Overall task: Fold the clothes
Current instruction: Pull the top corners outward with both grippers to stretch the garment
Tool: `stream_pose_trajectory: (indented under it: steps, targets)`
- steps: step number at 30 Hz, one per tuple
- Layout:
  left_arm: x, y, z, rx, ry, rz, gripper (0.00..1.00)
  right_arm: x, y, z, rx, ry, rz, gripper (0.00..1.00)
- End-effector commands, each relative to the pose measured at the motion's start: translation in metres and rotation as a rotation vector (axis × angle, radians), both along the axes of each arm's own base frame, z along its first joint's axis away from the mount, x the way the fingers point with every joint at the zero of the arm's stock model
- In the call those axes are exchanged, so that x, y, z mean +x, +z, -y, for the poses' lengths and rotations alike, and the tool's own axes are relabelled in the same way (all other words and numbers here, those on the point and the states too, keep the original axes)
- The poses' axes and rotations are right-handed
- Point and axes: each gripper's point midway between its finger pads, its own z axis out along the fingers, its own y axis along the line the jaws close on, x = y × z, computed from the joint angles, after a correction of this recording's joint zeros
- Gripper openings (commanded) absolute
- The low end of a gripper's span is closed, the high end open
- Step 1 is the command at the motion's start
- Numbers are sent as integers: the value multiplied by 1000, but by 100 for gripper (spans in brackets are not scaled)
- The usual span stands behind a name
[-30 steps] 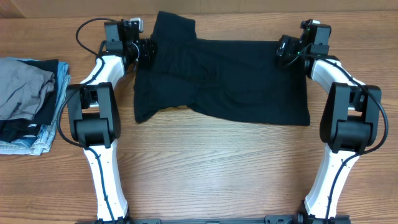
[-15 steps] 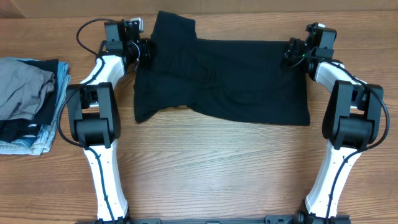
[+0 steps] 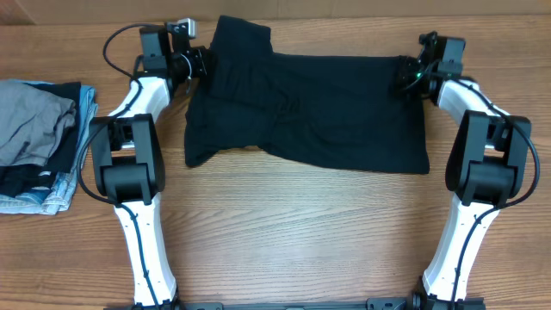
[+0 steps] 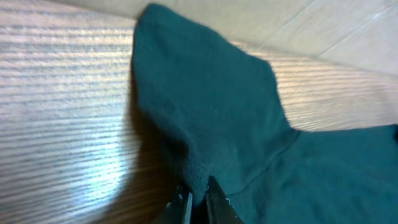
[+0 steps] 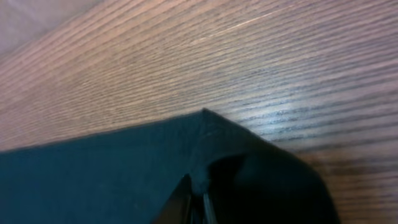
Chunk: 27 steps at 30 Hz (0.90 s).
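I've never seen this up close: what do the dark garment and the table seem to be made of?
The dark garment looks like soft, matte knit fabric, perhaps cotton: it wrinkles, drapes, and shows a stitched seam. The table looks like wood or wood-look laminate with a slight sheen: straight grain lines and pale glare.

Table: brown wood-grain tabletop (image 3: 284, 241), grain running side to side, and it fills almost the whole overhead view.
Far edge: pale beige strip (image 3: 362, 7) shows beyond the table at the top; wall or floor, can't tell.
Light: soft, even, from above; white sheen (image 4: 93, 174) streaks the grain in both wrist views.
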Motion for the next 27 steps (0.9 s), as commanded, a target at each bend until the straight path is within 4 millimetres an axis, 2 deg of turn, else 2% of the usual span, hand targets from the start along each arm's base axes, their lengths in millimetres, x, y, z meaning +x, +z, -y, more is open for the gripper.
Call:
stream_pose_trajectory:
  steps: [1,3,5,12,16,19,23,27]
  targets:
    - [4,23,-11,-106,-39,42,4,21,48,14,10,13,54,7]
    - [1,32,-14,-149,-76,58,4,20,63,21,15,1,25,7]
    - [-2,36,-16,-178,-104,63,4,15,68,24,22,-7,-9,7]
    - [-17,47,-5,-245,-226,86,4,-22,45,26,91,-45,-202,6]
    - [-24,53,2,-277,-280,94,4,-44,41,23,221,-34,-287,6]
    - [-26,55,4,-285,-305,103,4,-49,49,34,273,-43,-290,6]
    - [-34,60,3,-316,-352,116,4,-52,70,50,296,-42,-279,6]
    - [-47,71,6,-369,-443,141,5,-64,77,48,304,-35,-327,6]
